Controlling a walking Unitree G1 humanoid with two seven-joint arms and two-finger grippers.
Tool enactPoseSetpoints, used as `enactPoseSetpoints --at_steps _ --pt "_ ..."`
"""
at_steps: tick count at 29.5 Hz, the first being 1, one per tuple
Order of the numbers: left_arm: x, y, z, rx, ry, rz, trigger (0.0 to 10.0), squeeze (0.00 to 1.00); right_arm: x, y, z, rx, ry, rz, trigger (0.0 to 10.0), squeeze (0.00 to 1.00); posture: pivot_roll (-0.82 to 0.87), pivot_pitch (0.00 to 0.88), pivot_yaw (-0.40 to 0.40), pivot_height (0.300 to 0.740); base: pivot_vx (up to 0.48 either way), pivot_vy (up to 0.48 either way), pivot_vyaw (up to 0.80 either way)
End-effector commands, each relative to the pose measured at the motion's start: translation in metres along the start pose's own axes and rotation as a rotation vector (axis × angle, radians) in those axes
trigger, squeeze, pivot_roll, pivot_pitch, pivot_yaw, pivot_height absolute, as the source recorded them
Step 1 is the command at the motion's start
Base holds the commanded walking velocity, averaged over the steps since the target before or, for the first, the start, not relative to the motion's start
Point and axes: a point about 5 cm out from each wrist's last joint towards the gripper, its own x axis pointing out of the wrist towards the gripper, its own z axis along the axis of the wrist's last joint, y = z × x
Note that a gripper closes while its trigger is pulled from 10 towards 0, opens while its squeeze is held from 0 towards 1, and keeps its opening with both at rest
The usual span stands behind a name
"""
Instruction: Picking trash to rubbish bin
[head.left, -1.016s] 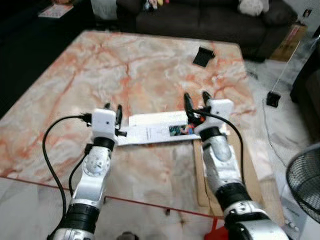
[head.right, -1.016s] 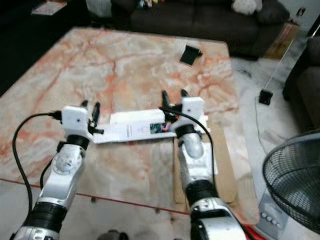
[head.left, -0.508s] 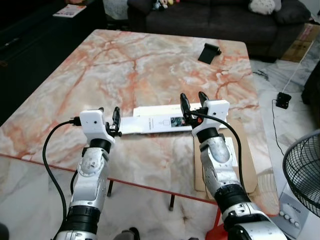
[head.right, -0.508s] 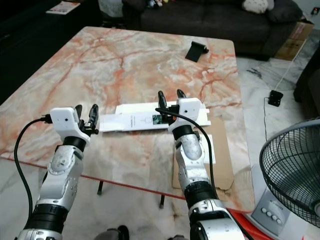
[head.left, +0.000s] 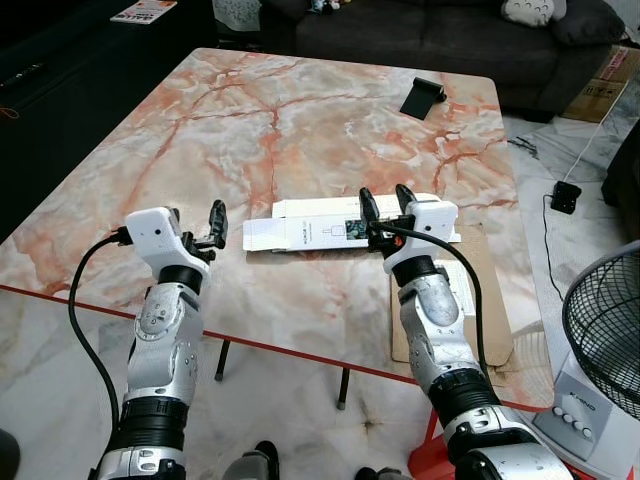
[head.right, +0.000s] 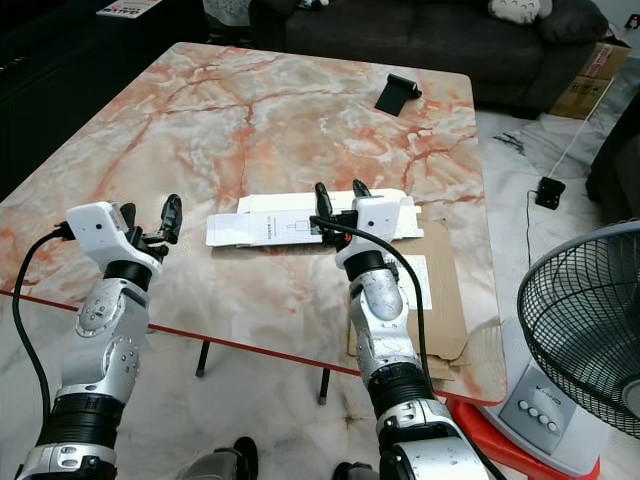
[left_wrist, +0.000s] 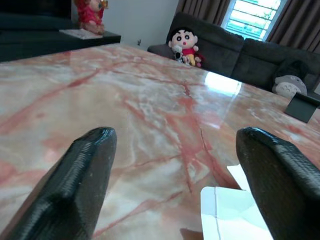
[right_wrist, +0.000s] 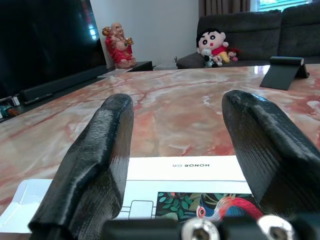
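Lying flat near the front edge of the marble table (head.left: 300, 110), the long white box (head.left: 310, 232) is the piece of trash to be lifted. Its printed end sits just under the right gripper (head.left: 381, 204), whose two black fingers (right_wrist: 95, 165) are spread wide with nothing between them. The plain flap end points toward the left gripper (head.left: 205, 222), which hovers near that end, apart from it, its fingers (left_wrist: 80, 175) also parted and empty. Because the box is thin and lies flush on the stone, a good grasp probably means lowering the right gripper until one finger slides past each long edge, then closing firmly. The left gripper could steady the far flap so the box does not skid. No rubbish bin can be made out.
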Motion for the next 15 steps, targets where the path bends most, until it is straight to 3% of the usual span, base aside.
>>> enactPoseSetpoints --at_steps 1,2,10,15 --pt "0.002 0.001 -0.006 -0.056 0.056 -0.015 10.0 1.00 0.000 0.001 0.002 0.004 -0.004 0.005 10.0 0.00 0.11 0.194 -0.016 0.740 0.000 0.000 0.00" --pt "0.002 -0.002 -0.010 -0.068 0.091 -0.047 10.0 0.00 0.001 0.001 0.002 0.003 -0.003 0.006 10.0 0.00 0.11 0.194 -0.016 0.740 0.000 0.000 0.00" --pt "-0.001 -0.020 -0.017 -0.150 0.178 -0.189 10.0 0.00 0.001 0.001 0.002 0.004 -0.003 0.005 10.0 0.00 0.11 0.195 -0.015 0.740 0.000 0.000 0.00" --pt "0.004 -0.025 -0.019 -0.202 0.213 -0.224 10.0 0.00 0.000 0.001 0.002 0.004 -0.005 0.003 10.0 0.00 0.11 0.195 -0.012 0.740 0.000 0.000 0.00"
